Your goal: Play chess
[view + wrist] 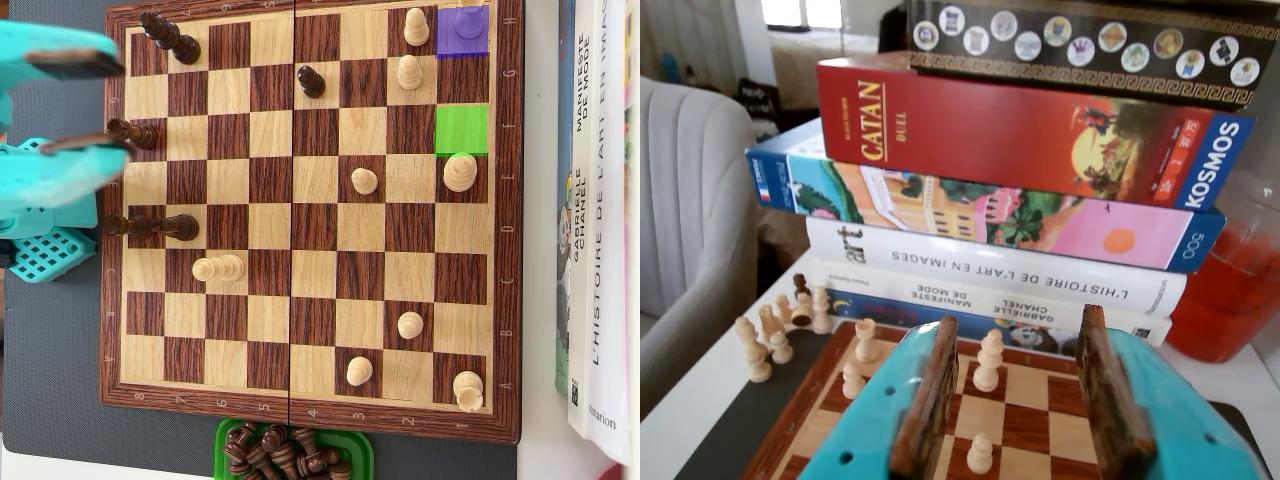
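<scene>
Pincer: the gripper (82,105) stands spread, nothing between its brown pads, hovering at the left edge of the chessboard (310,418) in the overhead view.
Pincer, wrist view: the gripper (1018,400) looks out over the board toward the stack of books (990,280).
Nearest pieces: a dark piece (132,132) stands on the board's left column, just below the jaws; more dark pieces (165,36) stand at the board's top left corner.
Marked squares: a green square (461,129) and a purple square (462,30) lie on the board's right column, the green one bare, the purple one holding a pale piece.
Pale pieces: a pale piece (459,171) sits just beneath the green square; others are scattered across the board's right half.
Captured pieces: dark ones fill a green tray (225,440) touching the board's bottom edge.
Handling: the pieces look like light, stiff turned wood, smooth and easily toppled; I judge the narrow neck above the base the best hold.
</scene>
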Motion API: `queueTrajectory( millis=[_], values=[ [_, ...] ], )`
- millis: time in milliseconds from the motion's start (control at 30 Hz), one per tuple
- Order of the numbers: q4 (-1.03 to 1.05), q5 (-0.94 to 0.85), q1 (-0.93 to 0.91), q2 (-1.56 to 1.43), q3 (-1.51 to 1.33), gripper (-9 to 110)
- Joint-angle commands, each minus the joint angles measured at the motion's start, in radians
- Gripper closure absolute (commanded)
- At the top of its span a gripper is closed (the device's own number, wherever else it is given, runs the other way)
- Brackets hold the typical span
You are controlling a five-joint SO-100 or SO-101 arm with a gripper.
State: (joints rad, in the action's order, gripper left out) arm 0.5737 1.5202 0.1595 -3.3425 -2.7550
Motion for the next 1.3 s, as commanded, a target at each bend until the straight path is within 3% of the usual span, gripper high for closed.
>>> queueTrajectory(
  millis=[0, 467, 600, 933, 1267],
  values=[
    [0.118, 0.006, -0.009, -0.002, 0.095, 84],
    [0.46, 0.038, 0.011, 0.552, 0.538, 84],
    [0.456, 0.043, 0.075, 0.69, 0.6, 84],
    [0.453, 0.25, 0.227, 0.923, 0.635, 84],
    [0.465, 0.247, 0.267, 1.236, 0.917, 84]
  ],
)
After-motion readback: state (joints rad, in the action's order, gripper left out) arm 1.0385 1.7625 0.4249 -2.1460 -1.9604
